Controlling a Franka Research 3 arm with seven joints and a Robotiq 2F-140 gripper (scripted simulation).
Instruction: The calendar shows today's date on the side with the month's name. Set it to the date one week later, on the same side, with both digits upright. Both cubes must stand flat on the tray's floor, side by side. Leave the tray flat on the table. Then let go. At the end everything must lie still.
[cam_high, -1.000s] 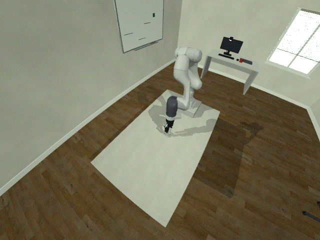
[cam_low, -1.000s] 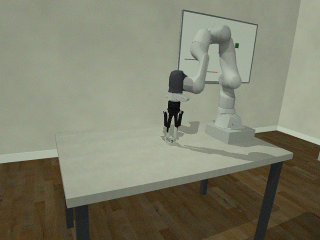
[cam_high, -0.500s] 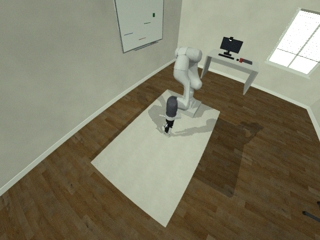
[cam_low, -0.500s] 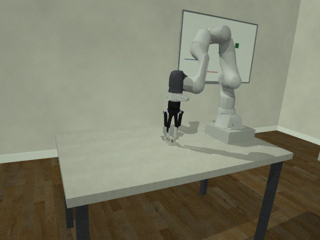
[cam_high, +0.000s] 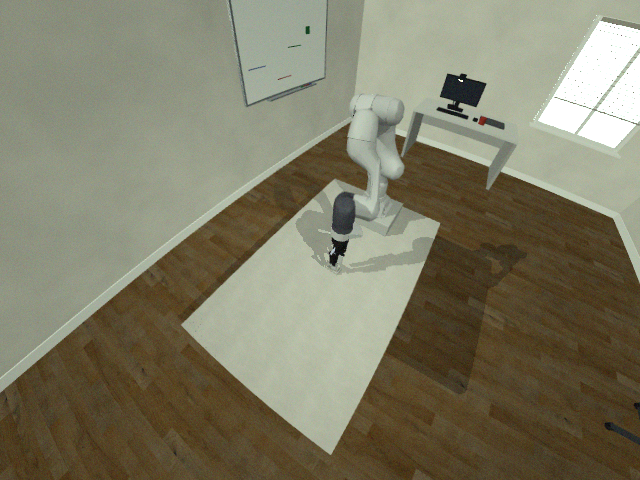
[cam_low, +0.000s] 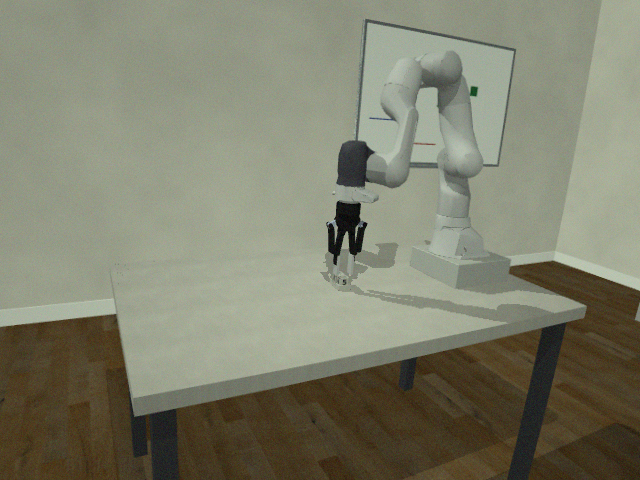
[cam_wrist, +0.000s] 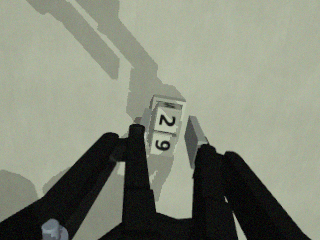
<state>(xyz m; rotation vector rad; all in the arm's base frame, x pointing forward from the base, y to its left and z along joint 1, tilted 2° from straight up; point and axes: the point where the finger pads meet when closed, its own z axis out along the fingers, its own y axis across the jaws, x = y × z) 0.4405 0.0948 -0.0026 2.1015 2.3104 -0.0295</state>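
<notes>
Tray held two cubes, I saw; the one gripper's two fingers stood apart above the table.

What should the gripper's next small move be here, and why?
Probably a slight sideways shift to centre the black two-finger gripper over the white cubes reading 2 and 9, before closing. It is open, and the wrist view shows a gap beside the right-hand pad, while the left-hand one looks close to the 2 cube.
</notes>
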